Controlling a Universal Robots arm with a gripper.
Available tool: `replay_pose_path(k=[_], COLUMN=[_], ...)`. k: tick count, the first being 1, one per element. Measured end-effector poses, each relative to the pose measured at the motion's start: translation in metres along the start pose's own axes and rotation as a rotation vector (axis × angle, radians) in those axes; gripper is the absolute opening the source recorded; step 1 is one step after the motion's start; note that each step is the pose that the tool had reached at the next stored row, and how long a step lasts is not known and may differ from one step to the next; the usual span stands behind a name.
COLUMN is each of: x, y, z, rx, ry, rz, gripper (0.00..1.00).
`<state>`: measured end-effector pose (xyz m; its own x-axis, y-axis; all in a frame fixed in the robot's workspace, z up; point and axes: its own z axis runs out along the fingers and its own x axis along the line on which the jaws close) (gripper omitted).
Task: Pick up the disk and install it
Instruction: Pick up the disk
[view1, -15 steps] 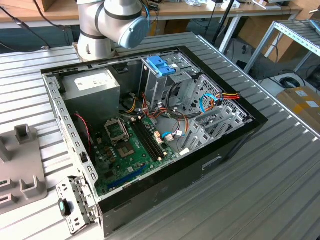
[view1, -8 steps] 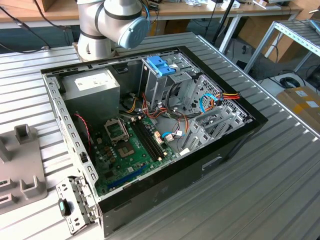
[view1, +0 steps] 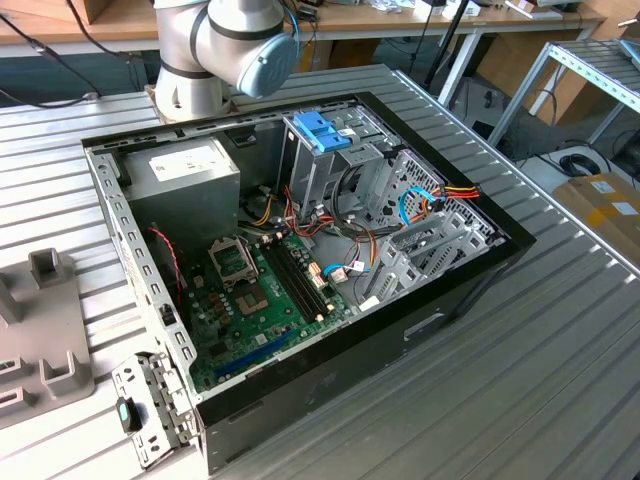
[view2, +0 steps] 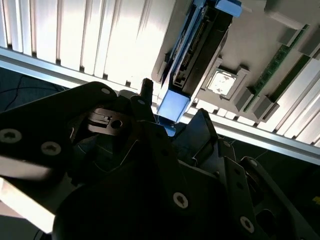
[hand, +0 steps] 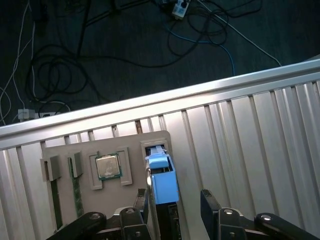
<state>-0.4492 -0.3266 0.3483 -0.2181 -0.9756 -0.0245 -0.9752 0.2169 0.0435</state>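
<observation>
The disk (hand: 162, 182) stands on edge in a slot of a grey parts tray (hand: 65, 150), its blue carrier frame facing the camera. In the second wrist view the disk (view2: 195, 50) appears edge-on, metal body inside the blue frame. My gripper (hand: 175, 195) straddles it with one dark finger on each side. One finger lies close against the frame, and a gap shows between the other finger (hand: 210, 200) and the disk. The gripper (view2: 174, 102) is open around the disk's near end.
A processor chip (hand: 107, 166) and memory sticks (hand: 76, 195) share the tray. In the exterior view the open computer case (view1: 300, 250) lies on the ribbed metal table, with its blue-handled drive cage (view1: 322, 130) and power-supply box (view1: 185, 170). Cables litter the floor beyond the table edge (hand: 150, 102).
</observation>
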Motion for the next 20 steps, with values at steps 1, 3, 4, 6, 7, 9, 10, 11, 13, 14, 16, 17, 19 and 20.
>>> replay_pose_path(k=[1, 3, 4, 6, 7, 9, 10, 11, 13, 14, 16, 17, 19, 20], x=[0.0014, 0.0025, 0.0031, 0.0040, 0.0043, 0.0049, 0.0051, 0.0052, 0.0055, 0.0056, 0.0056, 0.0056, 0.0057, 0.0057], y=[-0.0004, -0.0006, -0.0008, -0.0010, -0.0011, -0.0013, -0.0014, -0.0015, -0.0017, -0.0017, -0.0019, -0.0019, -0.0020, -0.0020], z=[0.0013, 0.0028, 0.0039, 0.0058, 0.0066, 0.0084, 0.0096, 0.0108, 0.0139, 0.0147, 0.0168, 0.0173, 0.0181, 0.0184], rx=[0.0001, 0.0000, 0.0000, 0.0000, -0.0001, 0.0000, 0.0000, 0.0000, 0.0000, 0.0000, -0.0001, -0.0003, -0.0008, -0.0012], ry=[-0.0001, 0.0000, -0.0001, 0.0000, 0.0000, 0.0000, -0.0001, 0.0000, -0.0001, -0.0001, 0.0000, 0.0006, 0.0022, 0.0029], rz=[0.000, 0.000, 0.000, 0.000, 0.000, 0.000, 0.000, 0.000, 0.000, 0.000, -0.001, -0.007, -0.036, -0.053], gripper=[0.54, 0.54, 0.54, 0.54, 0.54, 0.54, 0.54, 0.54, 0.54, 0.54, 0.54, 0.54, 0.54, 0.54])
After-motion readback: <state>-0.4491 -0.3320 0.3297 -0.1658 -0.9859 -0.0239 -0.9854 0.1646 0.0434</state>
